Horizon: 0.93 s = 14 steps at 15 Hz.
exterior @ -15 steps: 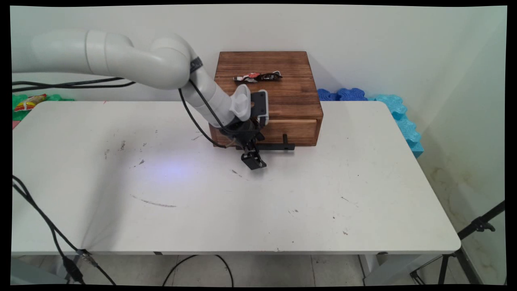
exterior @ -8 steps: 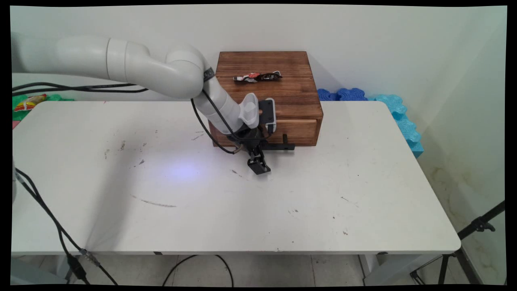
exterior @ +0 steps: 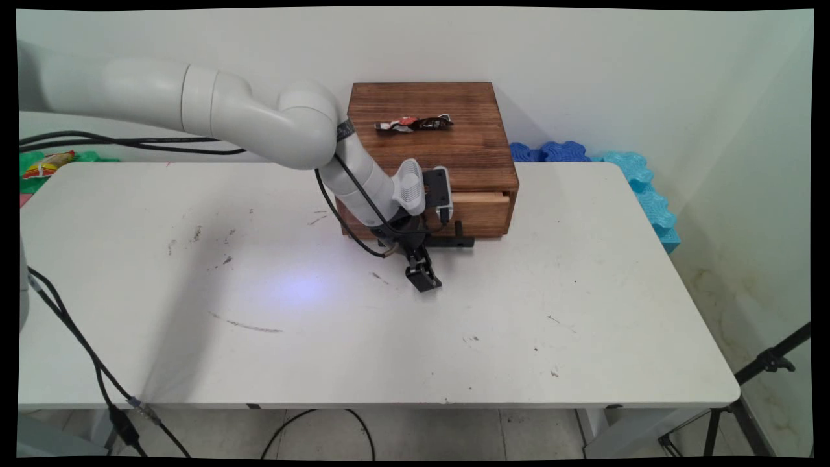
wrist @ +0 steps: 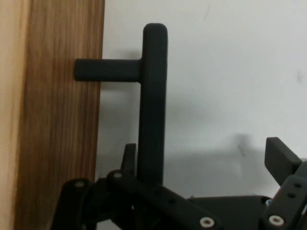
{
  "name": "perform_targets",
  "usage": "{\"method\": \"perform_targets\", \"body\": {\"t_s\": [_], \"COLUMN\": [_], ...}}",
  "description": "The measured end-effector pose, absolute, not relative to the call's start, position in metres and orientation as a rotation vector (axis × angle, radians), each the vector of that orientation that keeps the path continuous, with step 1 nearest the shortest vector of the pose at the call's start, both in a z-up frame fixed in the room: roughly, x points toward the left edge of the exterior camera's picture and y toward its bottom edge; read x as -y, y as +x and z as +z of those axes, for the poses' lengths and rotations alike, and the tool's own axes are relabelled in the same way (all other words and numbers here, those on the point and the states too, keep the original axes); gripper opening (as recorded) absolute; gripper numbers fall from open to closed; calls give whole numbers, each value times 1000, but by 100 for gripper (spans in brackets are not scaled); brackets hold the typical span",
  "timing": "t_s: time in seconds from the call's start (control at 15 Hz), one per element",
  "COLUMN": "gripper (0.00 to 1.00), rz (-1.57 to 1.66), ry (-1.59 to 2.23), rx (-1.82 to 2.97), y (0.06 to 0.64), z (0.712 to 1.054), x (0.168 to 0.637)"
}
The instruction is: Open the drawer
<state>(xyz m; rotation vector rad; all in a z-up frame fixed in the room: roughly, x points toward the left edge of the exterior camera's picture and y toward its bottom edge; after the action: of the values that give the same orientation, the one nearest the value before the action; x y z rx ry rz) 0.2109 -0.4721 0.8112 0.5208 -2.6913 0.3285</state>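
Note:
A dark wooden box (exterior: 454, 143) stands at the table's back, with a drawer (exterior: 483, 211) in its front that is slid out a little, showing a pale top edge. The drawer's black bar handle (exterior: 457, 241) (wrist: 152, 105) sticks out on two posts. My gripper (exterior: 420, 261) (wrist: 205, 155) is open at the handle's middle. One finger (wrist: 129, 155) sits between the bar and the drawer front, close against the bar. The other finger (wrist: 280, 155) hangs clear over the white table. A crumpled wrapper (exterior: 413, 122) lies on top of the box.
Blue foam mats (exterior: 622, 168) lean behind the table's right back corner. A snack packet on green foam (exterior: 48, 162) sits beyond the left back corner. A black tripod (exterior: 765, 363) stands at the lower right, and black cables (exterior: 78, 350) hang on the left.
My gripper has moved right and toward the table's near side. The handle came with it, and the drawer has slid out a little from the box.

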Motion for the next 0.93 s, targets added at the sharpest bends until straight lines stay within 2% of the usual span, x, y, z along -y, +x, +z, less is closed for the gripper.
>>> {"method": "perform_targets", "body": {"t_s": [0.93], "gripper": [100], "rz": [209], "ry": [608], "rx": [2681], "y": [191], "z": [819], "x": [419]}}
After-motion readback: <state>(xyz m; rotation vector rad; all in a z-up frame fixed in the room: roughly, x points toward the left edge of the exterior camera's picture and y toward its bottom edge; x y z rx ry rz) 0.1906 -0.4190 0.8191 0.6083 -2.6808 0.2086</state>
